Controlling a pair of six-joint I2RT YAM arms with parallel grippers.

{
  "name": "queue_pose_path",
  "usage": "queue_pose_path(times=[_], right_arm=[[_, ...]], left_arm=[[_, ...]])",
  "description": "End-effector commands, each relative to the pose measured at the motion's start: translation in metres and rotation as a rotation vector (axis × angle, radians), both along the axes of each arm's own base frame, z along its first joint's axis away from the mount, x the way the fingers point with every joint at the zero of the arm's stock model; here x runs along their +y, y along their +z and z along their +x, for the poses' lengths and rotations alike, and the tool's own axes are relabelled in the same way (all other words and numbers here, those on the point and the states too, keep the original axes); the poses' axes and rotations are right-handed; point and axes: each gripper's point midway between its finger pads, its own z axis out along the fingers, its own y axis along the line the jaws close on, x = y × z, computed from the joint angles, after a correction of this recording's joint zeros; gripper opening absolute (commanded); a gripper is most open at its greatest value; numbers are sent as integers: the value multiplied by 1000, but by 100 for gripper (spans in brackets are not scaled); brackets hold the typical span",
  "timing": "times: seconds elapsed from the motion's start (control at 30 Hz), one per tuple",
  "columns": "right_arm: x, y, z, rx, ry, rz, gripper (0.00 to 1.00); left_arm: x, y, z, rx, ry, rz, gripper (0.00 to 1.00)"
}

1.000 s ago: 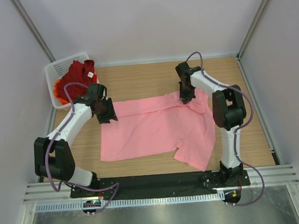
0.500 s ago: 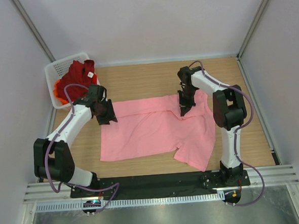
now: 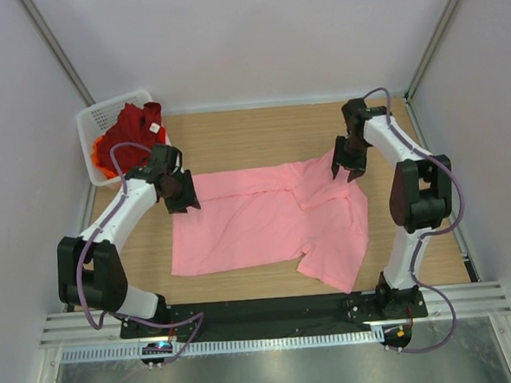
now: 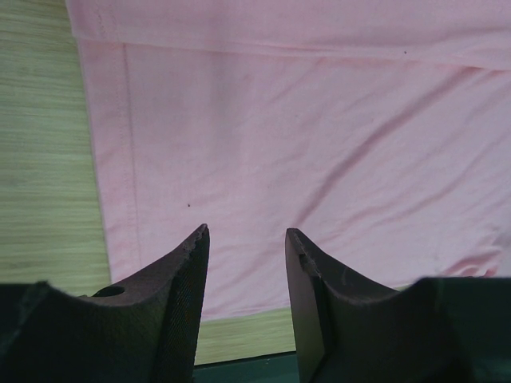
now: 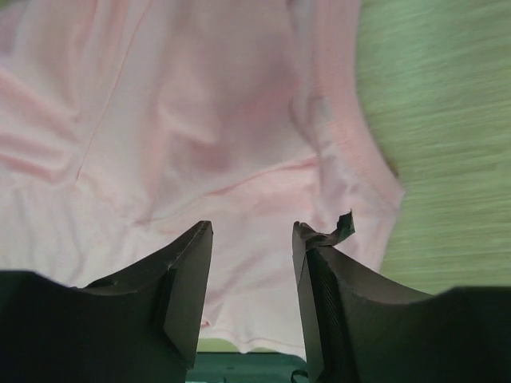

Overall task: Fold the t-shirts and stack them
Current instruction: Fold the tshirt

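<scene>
The left gripper (image 3: 185, 198) and right gripper (image 3: 344, 169) hang over the spread pink shirt (image 3: 266, 217), jaws apart, each holding nothing.

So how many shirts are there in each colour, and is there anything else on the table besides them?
pink t-shirt, spread on the table: 1
dark red t-shirt, in the basket: 1
orange t-shirt, mostly hidden under the red one: 1
white basket: 1
Total: 4 things, 3 of them shirts
</scene>
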Motion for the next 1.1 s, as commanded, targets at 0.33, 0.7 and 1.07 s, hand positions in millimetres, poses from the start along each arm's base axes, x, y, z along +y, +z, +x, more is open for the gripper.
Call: queue_pose_path(times=[0.33,0.7,1.07], right_arm=[[-10,-5,132,-272,-22,73,55],[-28,-20,158,-270,-28,-4,53],[-34,-51,158,-213,-22,-6,47]], left_arm=[[-4,10,36,-71,4,1,45],[2,13,68,-93,43,5,45],[6,-18,83,-35,85,35,43]])
